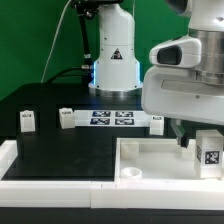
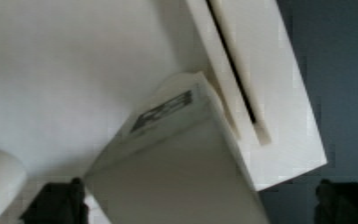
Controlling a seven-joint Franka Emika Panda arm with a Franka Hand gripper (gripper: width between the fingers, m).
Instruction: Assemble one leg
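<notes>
- Presently, the gripper (image 1: 190, 135) sits low over the white square panel (image 1: 150, 160) at the exterior view's right, with a leg (image 1: 208, 152) close beside it at the panel's near right corner.
- Grip state: the wrist view shows the leg (image 2: 167, 160) between the two dark fingertips (image 2: 55, 200), upright, its marker face to the side. The gripper is open, so the pads do not press it; the fingertips fall at the frame edge.
- Location of the task's thing: the leg stands in a corner hole of the panel (image 2: 87, 70), near a raised rim. A round corner hole (image 1: 130, 177) lies at the panel's near edge, apart from the leg.
- Progress, judged: the leg is brought to the panel and stands seated in the near right corner hole. Gripping the leg and screwing it in remain.
- Other legs (image 1: 27, 121) stand untouched on the black table (image 1: 50, 145), beside the marker board (image 1: 112, 119).
</notes>
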